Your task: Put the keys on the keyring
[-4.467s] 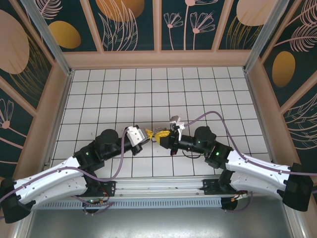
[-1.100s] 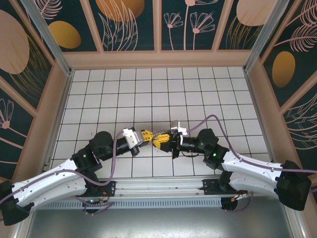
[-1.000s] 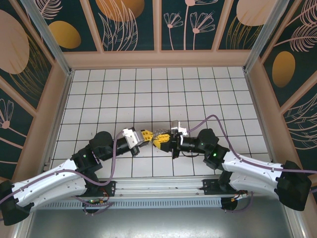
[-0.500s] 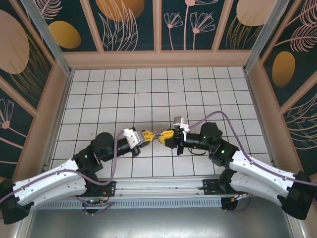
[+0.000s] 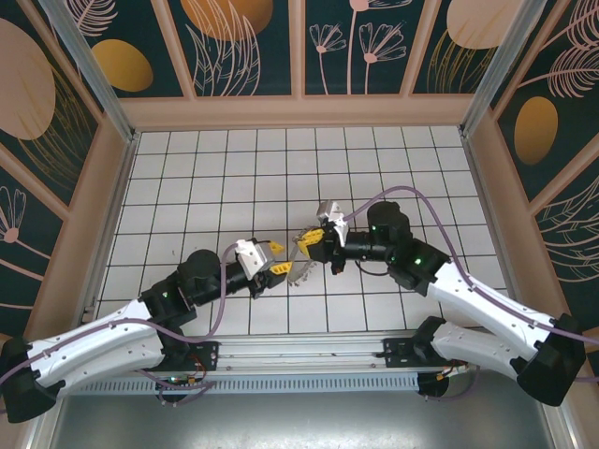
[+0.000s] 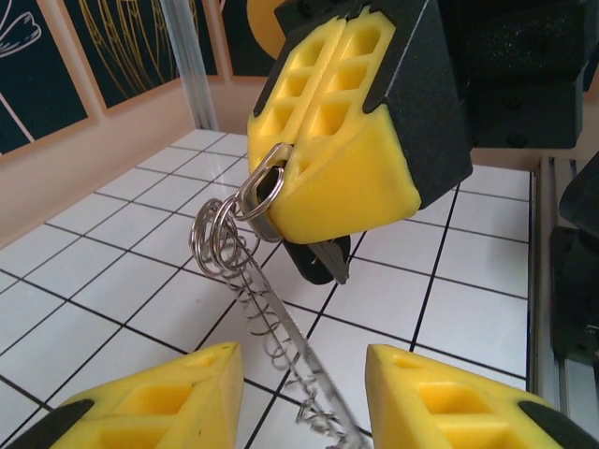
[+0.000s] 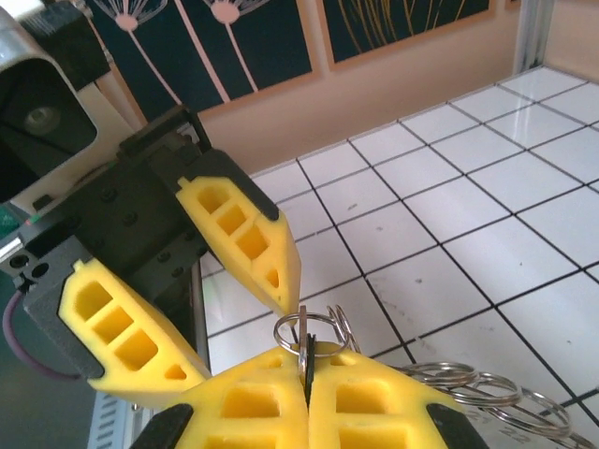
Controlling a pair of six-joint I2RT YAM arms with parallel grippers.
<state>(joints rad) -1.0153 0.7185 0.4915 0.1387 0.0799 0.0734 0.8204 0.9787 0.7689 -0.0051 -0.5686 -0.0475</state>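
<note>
Two grippers meet over the middle of the tiled table (image 5: 187,187), a bit toward its near edge. The right gripper (image 5: 309,242) has its yellow fingers pressed together, clamped on the top ring of the keyring (image 5: 298,265). The left gripper (image 5: 278,258) sits just beside it with its fingers apart, holding nothing.

Left wrist view:
- The keyring (image 6: 245,245) is thin silver-grey wire. A couple of bigger split rings sit at the top, and a floppy string of many small loops trails down from them.
- The top ring is pinched at the seam of the right gripper (image 6: 314,140).
- The string slants down into the gap between the spread left fingers (image 6: 150,398).
- Cannot tell if its lower end touches the tiles.
- The keys (image 6: 318,265) show as one small dark piece with a greyish blade. It pokes out under the right fingertips, just beside the top ring.

Right wrist view:
- The top ring stands upright at the shut tips of the right gripper (image 7: 307,369), with a dark sliver caught in the seam.
- More loops (image 7: 477,391) lie off to the right of the tips.
- The left gripper (image 7: 243,341) faces in with its jaws splayed, one tip almost at the ring.
</note>
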